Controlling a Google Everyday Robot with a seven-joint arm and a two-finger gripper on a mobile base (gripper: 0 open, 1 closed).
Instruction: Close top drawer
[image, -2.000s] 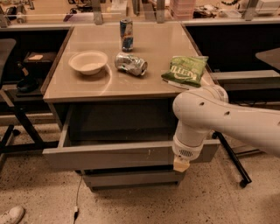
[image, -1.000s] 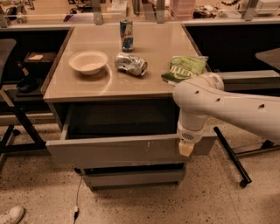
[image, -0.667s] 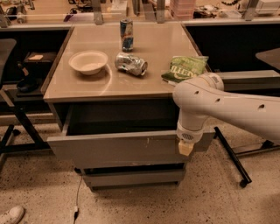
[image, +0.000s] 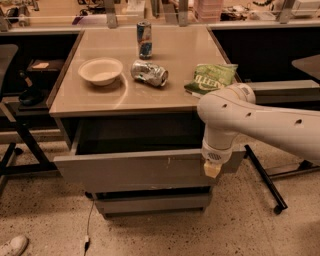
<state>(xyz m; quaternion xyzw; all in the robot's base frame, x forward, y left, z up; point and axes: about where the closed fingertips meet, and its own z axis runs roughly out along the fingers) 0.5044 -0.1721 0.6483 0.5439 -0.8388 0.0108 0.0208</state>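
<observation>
The top drawer (image: 135, 170) is sliding further in under the desk (image: 175, 95), the gripper (image: 212, 169), whether open or closed I cannot tell, pressing its front; closure is nearing.

The top drawer (image: 135, 171) is the widest of the cabinet's grey fronts: a plain flat panel with no handle and a few small white scuffs right of centre. It stands partly open, pulled out from under the tabletop, so that its dark inside shows behind the panel's top edge. The gripper (image: 212, 169) points downward at the right end of the panel, its pale tip in front of the grey face.
</observation>
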